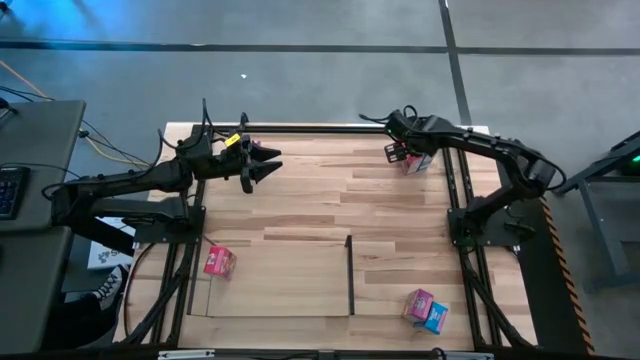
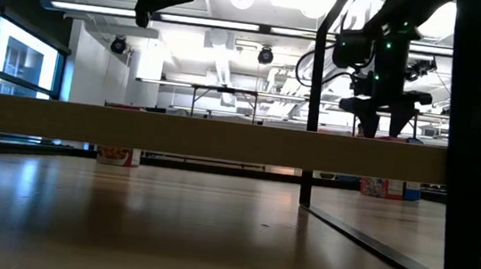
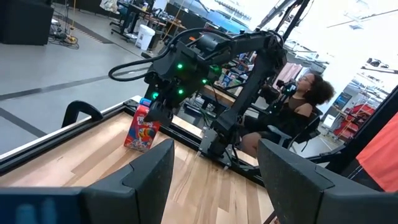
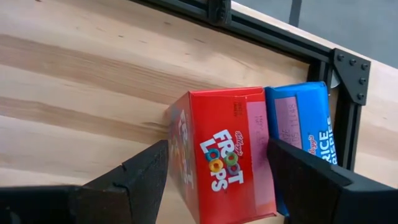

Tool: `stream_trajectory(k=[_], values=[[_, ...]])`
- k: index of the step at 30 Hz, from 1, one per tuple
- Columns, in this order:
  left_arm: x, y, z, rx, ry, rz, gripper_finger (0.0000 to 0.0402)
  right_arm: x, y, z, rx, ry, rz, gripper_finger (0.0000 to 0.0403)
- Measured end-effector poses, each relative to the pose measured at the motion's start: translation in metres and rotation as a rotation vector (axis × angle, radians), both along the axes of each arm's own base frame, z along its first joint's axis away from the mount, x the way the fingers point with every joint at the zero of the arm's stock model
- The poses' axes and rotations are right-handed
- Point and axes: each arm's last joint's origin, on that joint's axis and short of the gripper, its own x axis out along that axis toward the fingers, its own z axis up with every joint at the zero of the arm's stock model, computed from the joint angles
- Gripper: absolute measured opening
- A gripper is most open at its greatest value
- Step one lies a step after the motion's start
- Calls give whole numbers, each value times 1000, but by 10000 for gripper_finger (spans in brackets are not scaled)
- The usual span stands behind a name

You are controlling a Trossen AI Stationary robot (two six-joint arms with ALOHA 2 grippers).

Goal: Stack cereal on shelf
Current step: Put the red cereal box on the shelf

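Right gripper (image 4: 214, 180) is positioned over the red cereal box (image 4: 221, 158) at the table's 1 o'clock corner; fingers are spread wide, one either side of the box, nothing gripped yet. A blue box (image 4: 305, 121) is seen touching the red one on its far side; that finger must be slid into the seam without the blue box being pinched; descent should be kept straight and closure made on the red box's flat faces. Left gripper (image 1: 262, 163) is held released and empty at 11 o'clock. Shelf (image 1: 280, 285) is located at 6 o'clock; a pink box (image 1: 219, 261) is seen at its 9 o'clock edge; two more boxes (image 1: 425, 310) lie at 5 o'clock.
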Motion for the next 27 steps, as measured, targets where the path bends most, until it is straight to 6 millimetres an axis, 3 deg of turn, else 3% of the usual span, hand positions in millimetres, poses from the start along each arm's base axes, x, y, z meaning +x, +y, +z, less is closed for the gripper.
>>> stream_trajectory(k=[11,20,27], values=[[0,0,0,0,0,2,222,2,-1,-3,-2,2,-14,259],[0,0,0,0,0,3,222,6,-2,-2,35,-40,73,259],[0,0,0,0,0,5,222,14,-5,12,63,-113,172,259]])
